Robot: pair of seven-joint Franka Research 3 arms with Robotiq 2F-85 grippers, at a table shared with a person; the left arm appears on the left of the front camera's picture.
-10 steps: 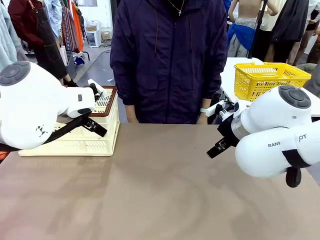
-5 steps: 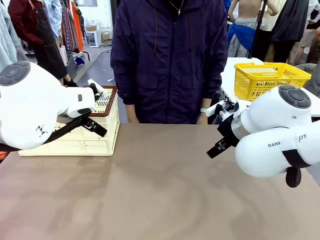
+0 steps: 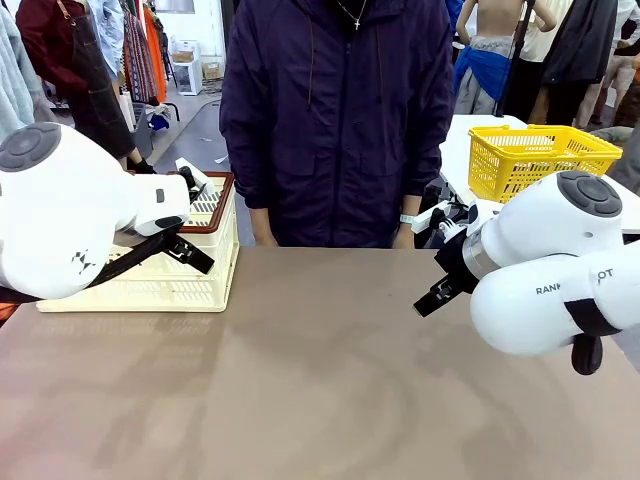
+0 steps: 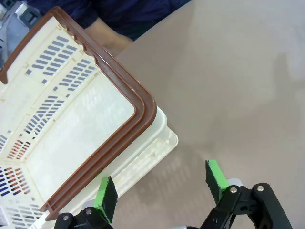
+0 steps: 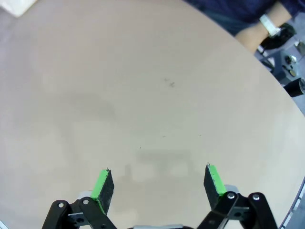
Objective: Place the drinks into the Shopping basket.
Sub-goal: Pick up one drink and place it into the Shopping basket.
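The Shopping basket (image 3: 205, 275) is a cream slotted crate with a dark brown rim, standing at the table's far left. In the left wrist view the Shopping basket (image 4: 81, 119) holds nothing that I can see. My left gripper (image 3: 197, 222) hangs open at the crate's near right corner, and its green pads (image 4: 106, 192) straddle that corner from above. My right gripper (image 3: 436, 260) is open over the right side of the table. Between its fingers (image 5: 213, 179) there is only bare tabletop. The drinks are out of view.
A person in a dark jacket (image 3: 335, 120) stands at the far edge, hands low by the table. A yellow mesh basket (image 3: 540, 160) sits on a white table at the back right. The brown tabletop (image 3: 320, 380) stretches bare between the arms.
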